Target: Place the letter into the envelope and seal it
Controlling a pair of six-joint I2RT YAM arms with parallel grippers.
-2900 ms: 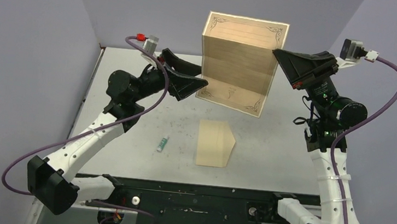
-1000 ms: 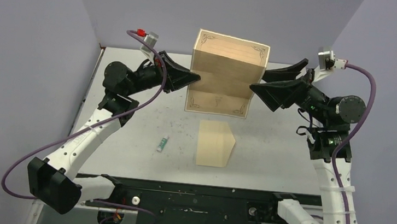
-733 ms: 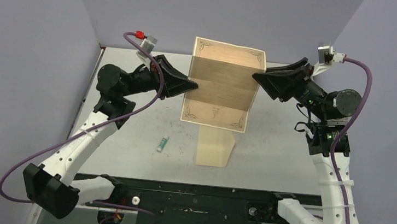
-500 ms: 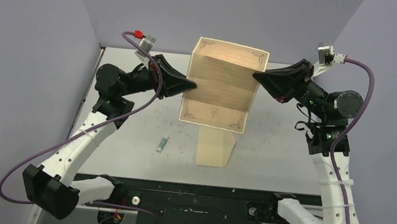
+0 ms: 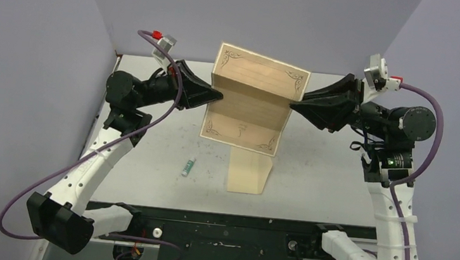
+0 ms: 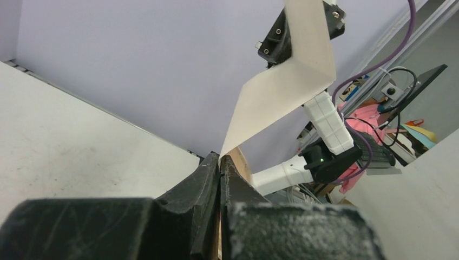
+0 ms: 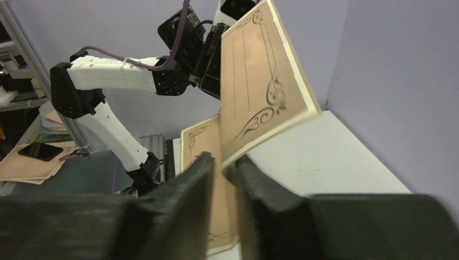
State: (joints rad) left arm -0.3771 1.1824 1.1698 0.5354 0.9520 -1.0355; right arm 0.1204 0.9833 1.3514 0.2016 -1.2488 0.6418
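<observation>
The letter (image 5: 249, 100), a folded brown sheet with a dark ornate border, hangs in the air over the table's middle. My left gripper (image 5: 220, 94) is shut on its left edge; in the left wrist view the pale back of the letter (image 6: 281, 81) rises from the pinched jaws of that gripper (image 6: 221, 158). At the letter's right edge is my right gripper (image 5: 291, 104). In the right wrist view its jaws (image 7: 223, 161) stand apart, with the letter (image 7: 254, 81) edge in the gap. The plain tan envelope (image 5: 248, 170) lies flat on the table below, its top hidden behind the letter.
A small white and green glue stick (image 5: 189, 167) lies on the grey table (image 5: 325, 171) left of the envelope. Purple walls close in the back and both sides. A black rail (image 5: 225, 222) with the arm bases runs along the near edge.
The letter has shifted left and tilted, its lower edge now over the envelope's top. My right gripper closed on the right edge, then its jaws parted again. The left gripper has closed on the left edge.
</observation>
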